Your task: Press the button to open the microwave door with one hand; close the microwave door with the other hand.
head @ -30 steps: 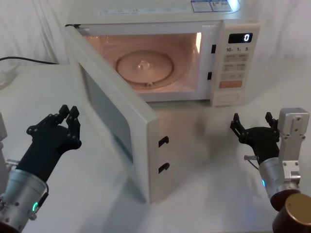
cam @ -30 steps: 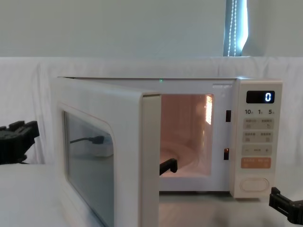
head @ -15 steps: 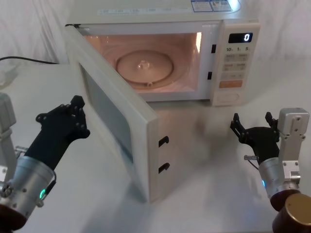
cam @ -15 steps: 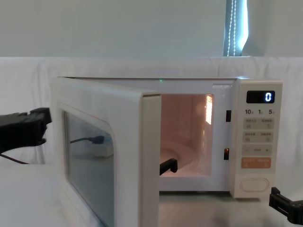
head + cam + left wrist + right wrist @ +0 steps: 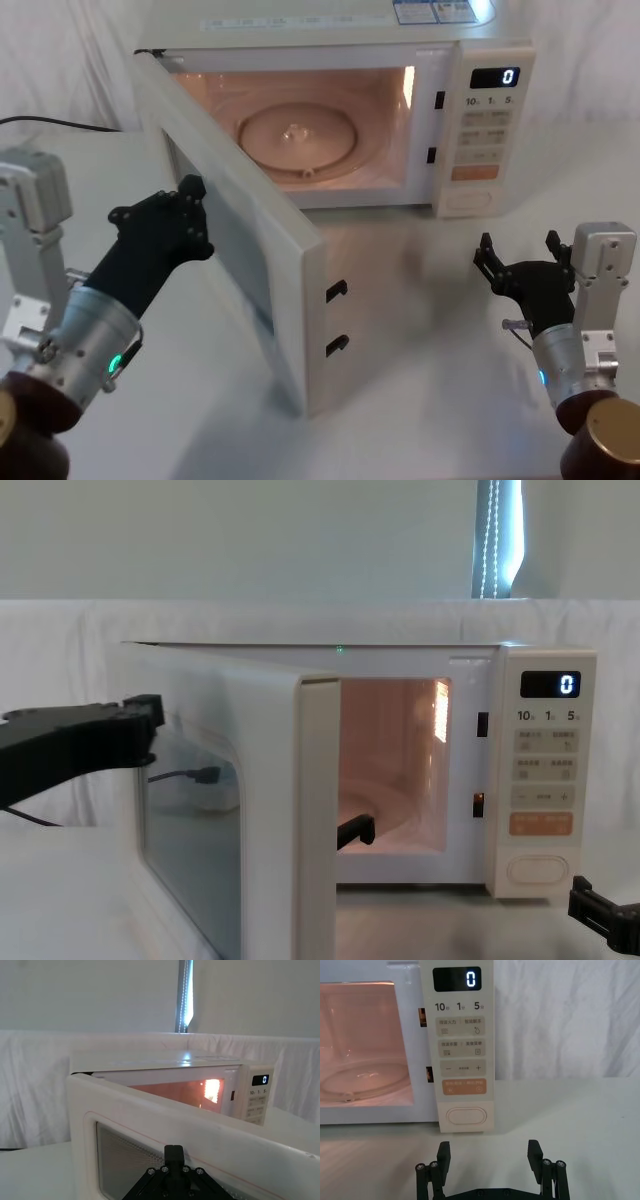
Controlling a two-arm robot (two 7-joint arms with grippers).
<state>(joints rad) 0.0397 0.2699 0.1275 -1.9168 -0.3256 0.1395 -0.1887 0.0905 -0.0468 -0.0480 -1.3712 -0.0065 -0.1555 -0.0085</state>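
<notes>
- two grippers in play: left gripper sits at the outer face of the microwave door, by the window's hinge-side upper part, looks touching or just abt; its jaws look clenched together, grasping nothing.
- right gripper hangs low over the desk twd the right edge, well clear of the microwave; jaws released wide, nothing btwn them. in the right wrist view it faces the button from a little way off.
- door is swung wide open, hinged on the left side, free edge w/ two black latch hooks pointing twd the near edge of the desk. cavity lit, glass turntable inside. display reads 0.
- microwave stands at the far edge of the desk, mid-to-right.
- judgement: open step looks done; closing step is on, left arm's job.
- handling: door is a stiff, light panel on a hinge, smooth plastic so jaws may slide; no need to grip, push flat on the outer face.
- best contact prob nearer the free edge for more leverage; a push close to the hinge needs more force and could shove the whole oven back.
- needs a firm last bit so the latch hooks click in.
</notes>
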